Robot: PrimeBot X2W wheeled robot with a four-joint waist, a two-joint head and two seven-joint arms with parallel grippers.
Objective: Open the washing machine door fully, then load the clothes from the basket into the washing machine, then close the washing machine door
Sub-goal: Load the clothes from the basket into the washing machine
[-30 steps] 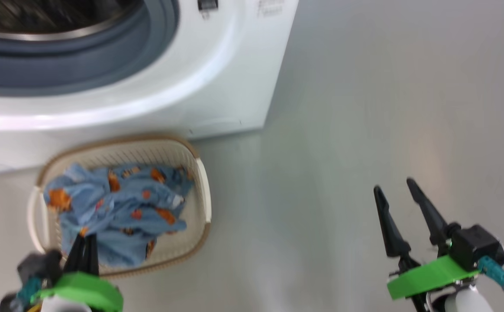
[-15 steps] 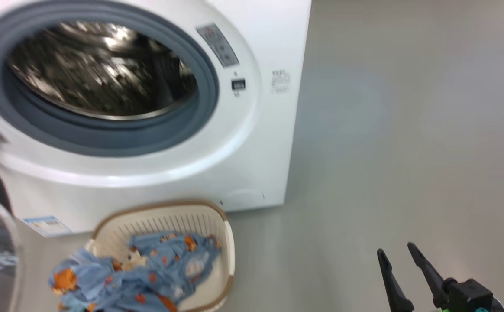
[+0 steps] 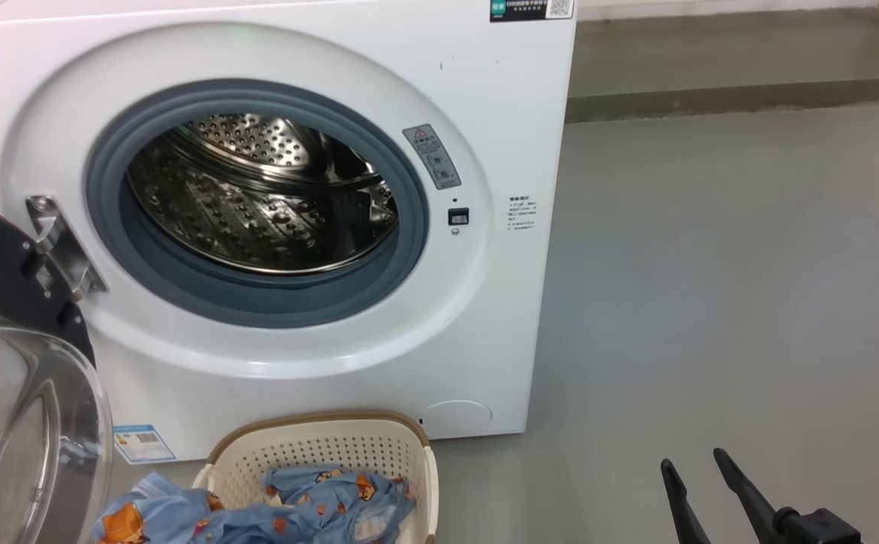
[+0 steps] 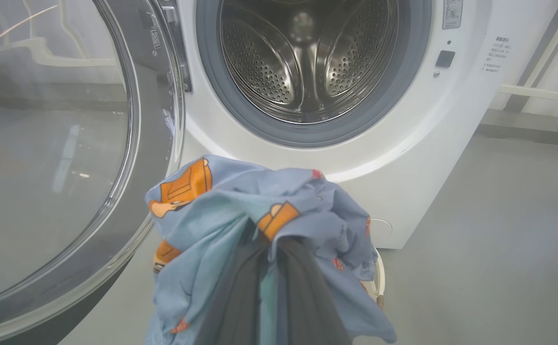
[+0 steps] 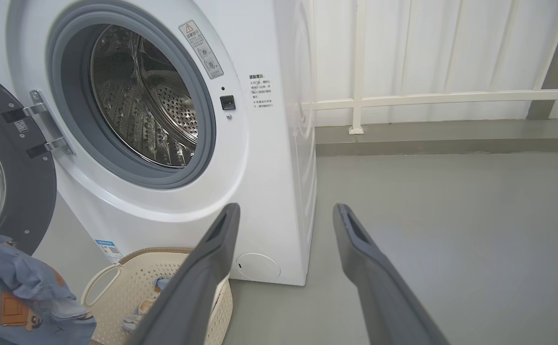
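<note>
The washing machine (image 3: 500,249) stands with its steel drum (image 3: 258,196) exposed. The washing machine door (image 3: 9,408) hangs swung out to the left, its glass bowl facing me. My left gripper (image 4: 265,239) is shut on a light blue printed garment (image 4: 260,191), held up in front of the drum (image 4: 308,57) and beside the door (image 4: 68,143). The basket (image 3: 319,446) sits on the floor against the machine, with more clothes (image 3: 334,495) inside. My right gripper (image 5: 286,208) is open and holds nothing, off to the right over bare floor (image 3: 692,462).
Grey floor (image 3: 711,264) stretches to the right of the machine. A white railing (image 5: 427,98) and a low grey kerb (image 5: 451,143) run along the back. The open door takes up the space left of the basket (image 5: 135,282).
The head camera has tilted up from the basket to the drum. My left gripper, shut at the clothes in the basket, has lifted a garment up. The right gripper stays open.
</note>
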